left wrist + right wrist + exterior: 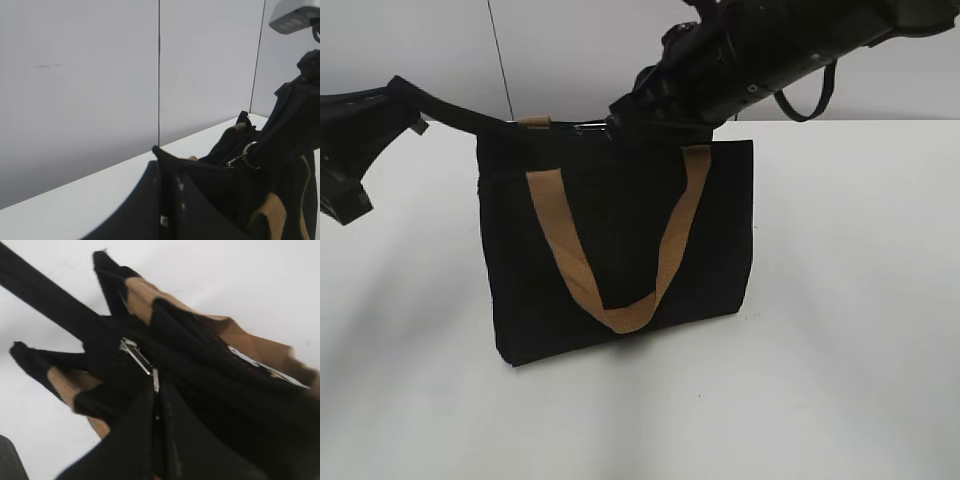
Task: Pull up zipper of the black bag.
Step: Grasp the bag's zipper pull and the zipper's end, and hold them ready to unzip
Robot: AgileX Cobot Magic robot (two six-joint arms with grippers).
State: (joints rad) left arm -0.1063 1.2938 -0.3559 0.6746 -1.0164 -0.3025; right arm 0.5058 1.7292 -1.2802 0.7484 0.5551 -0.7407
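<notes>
The black bag [620, 240] stands upright on the white table, with one tan handle [620, 310] hanging down its front. My left gripper [393, 106] is shut on a black fabric tail at the bag's top left corner; the left wrist view shows it pinched at the fingertips [160, 156]. My right gripper [620, 118] is over the top edge and shut on the zipper's silvery pull tab [155, 380]. The pull also shows in the exterior view [590, 127]. A metal ring [248, 152] hangs at the top edge. Most of the zipper line is hidden by fabric folds.
The white table [840, 330] runs around the bag, with a pale wall [100, 75] behind it. A black cable loop [810, 100] hangs from the right arm. A white camera housing [295, 17] sits at the upper right of the left wrist view.
</notes>
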